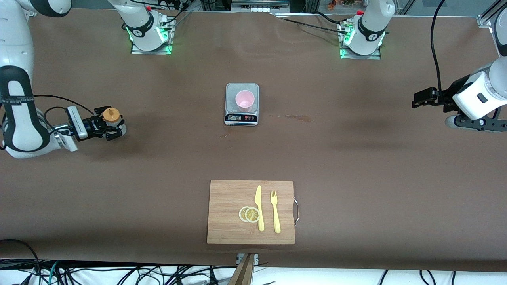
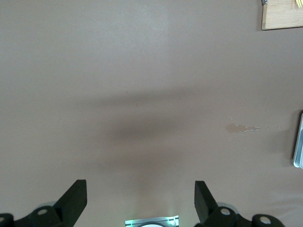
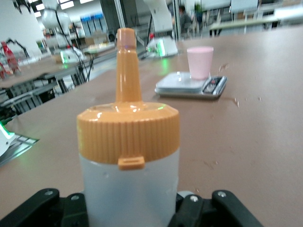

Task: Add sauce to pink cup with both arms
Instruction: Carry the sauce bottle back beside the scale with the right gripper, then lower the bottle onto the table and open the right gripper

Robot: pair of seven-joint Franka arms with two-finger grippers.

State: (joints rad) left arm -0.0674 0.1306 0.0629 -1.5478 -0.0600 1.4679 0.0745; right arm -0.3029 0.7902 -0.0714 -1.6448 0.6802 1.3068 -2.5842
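The sauce [image 1: 112, 116], a small whitish squeeze bottle with an orange-tan nozzle cap, was pinched upright between the fingers of the right gripper [image 1: 113, 126]. It sat at the right arm's end of the brown worktop [image 1: 356, 166], well apart from the pink cup [image 1: 244, 99]; whether its base touched the worktop cannot be told. In the right wrist view the bottle [image 3: 129, 161] filled the foreground, the black fingers [image 3: 45, 208] pressed against its sides, and the nozzle pointed straight up.

The pink cup stood upright on a small grey kitchen scale [image 1: 242, 104] near the middle of the worktop, between the two arm bases and nearer to the front camera than they were. The right wrist view showed the cup [image 3: 200, 62] and the scale [image 3: 191, 85] in the distance.

The left gripper [image 1: 420, 99] waited at the left arm's end of the worktop, well apart from the cup, holding nothing. In the left wrist view its fingers [image 2: 75, 198] were spread wide over bare worktop.

A small pale stain [image 1: 295, 116] marked the worktop just beside the scale, toward the left arm's end.

Nearer to the front camera than the cup lay a wooden cutting board [image 1: 225, 213] with a metal handle. On it rested two lemon slices [image 1: 249, 214], overlapping, beside a yellow plastic knife [image 1: 259, 208] and a yellow plastic fork [image 1: 275, 211].
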